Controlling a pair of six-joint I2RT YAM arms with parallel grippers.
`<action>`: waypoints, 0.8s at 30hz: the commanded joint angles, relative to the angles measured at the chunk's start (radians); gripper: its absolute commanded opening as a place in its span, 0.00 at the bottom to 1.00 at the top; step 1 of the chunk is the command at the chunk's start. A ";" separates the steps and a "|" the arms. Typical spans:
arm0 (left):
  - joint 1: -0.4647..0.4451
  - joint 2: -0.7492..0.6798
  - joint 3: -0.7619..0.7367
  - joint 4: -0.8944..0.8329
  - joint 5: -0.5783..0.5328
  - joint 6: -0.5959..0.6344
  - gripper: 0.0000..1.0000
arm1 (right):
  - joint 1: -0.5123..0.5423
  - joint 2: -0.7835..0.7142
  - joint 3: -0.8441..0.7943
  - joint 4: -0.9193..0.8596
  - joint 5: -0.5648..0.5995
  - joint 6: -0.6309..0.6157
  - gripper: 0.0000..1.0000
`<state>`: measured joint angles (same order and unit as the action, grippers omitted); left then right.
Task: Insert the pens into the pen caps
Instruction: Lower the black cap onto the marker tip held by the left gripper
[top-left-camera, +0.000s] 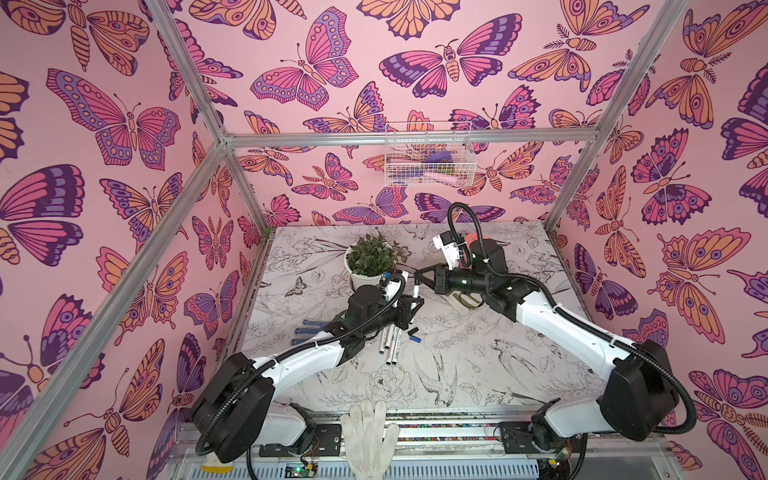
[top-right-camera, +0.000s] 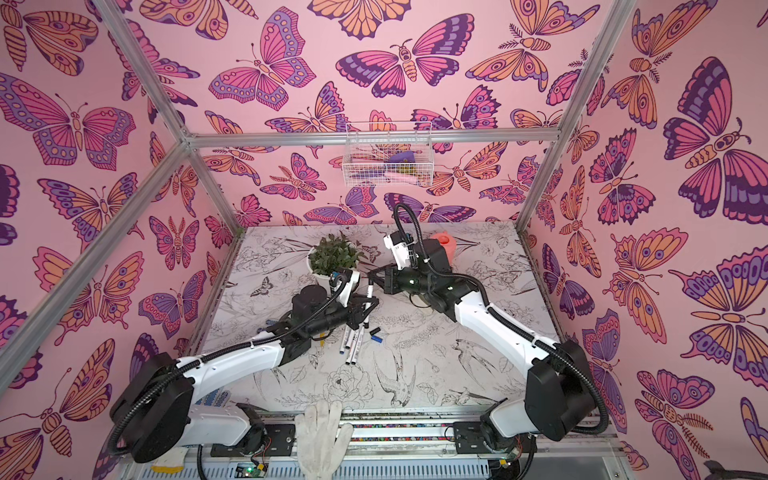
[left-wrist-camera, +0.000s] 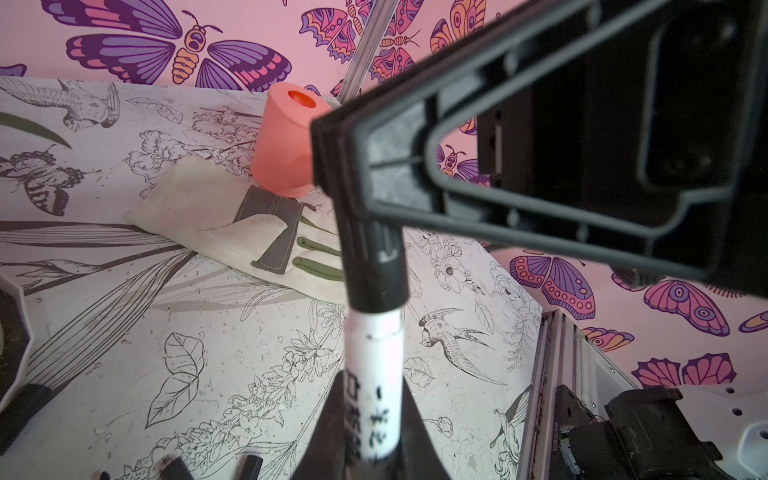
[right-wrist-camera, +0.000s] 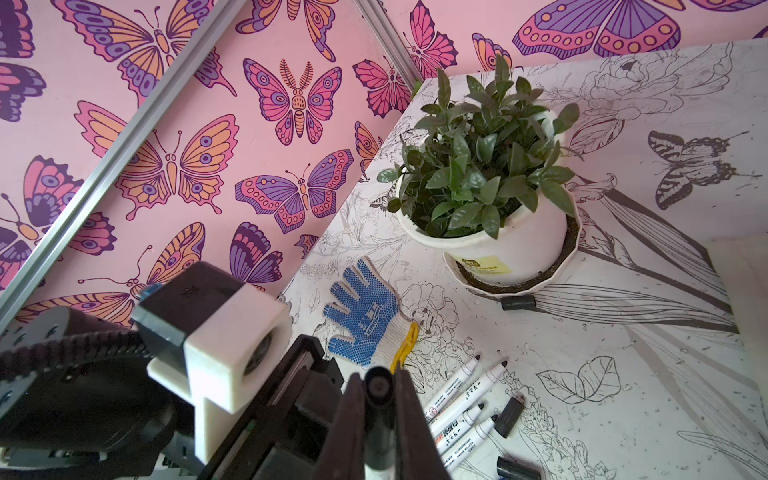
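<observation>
A held pen (left-wrist-camera: 374, 374) is pinched by its white barrel between the fingers of the left tool (left-wrist-camera: 370, 432), above the middle of the surface (top-left-camera: 478, 365). Its end is covered by a black cap (left-wrist-camera: 376, 270), whose rim is seen meeting the barrel in the left wrist view. That cap is pinched at its sides by the right tool (right-wrist-camera: 379, 399). In the right wrist view the cap is seen end-on only. In both top views the two tools are seen meeting tip to tip just in front of the potted plant (top-left-camera: 371, 255), which stands near the far edge.

Four pens (right-wrist-camera: 461, 411) are laid side by side, uncapped, near the left tool. Their dark tips are made out only in the right wrist view. A blue cap (top-right-camera: 377, 339) lies just beside them, its colour read plainly in both top views. A loose black cap (right-wrist-camera: 517, 303) against the plant's saucer is shown only by the wrist views, and most of the blue-dotted glove (right-wrist-camera: 365, 316) by the left edge only by the right one. An orange cup (left-wrist-camera: 286, 141) and a cream glove (left-wrist-camera: 199, 208) near the far edge are shown plainly in the left wrist view. In both top views they are partly hidden behind the right arm.
</observation>
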<state>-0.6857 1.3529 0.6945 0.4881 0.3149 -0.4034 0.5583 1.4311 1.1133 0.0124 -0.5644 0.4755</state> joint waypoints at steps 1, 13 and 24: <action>0.028 0.002 0.063 0.120 -0.092 0.037 0.00 | 0.014 -0.046 0.025 -0.117 -0.131 -0.061 0.00; 0.000 -0.026 0.004 0.416 -0.293 0.237 0.00 | 0.081 -0.089 0.111 -0.358 -0.128 -0.312 0.06; -0.083 -0.006 -0.060 0.612 -0.422 0.451 0.00 | 0.080 -0.100 0.155 -0.400 -0.107 -0.340 0.13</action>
<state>-0.7719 1.3506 0.6285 0.8707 0.0509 -0.0219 0.6006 1.3407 1.2694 -0.1783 -0.5503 0.1627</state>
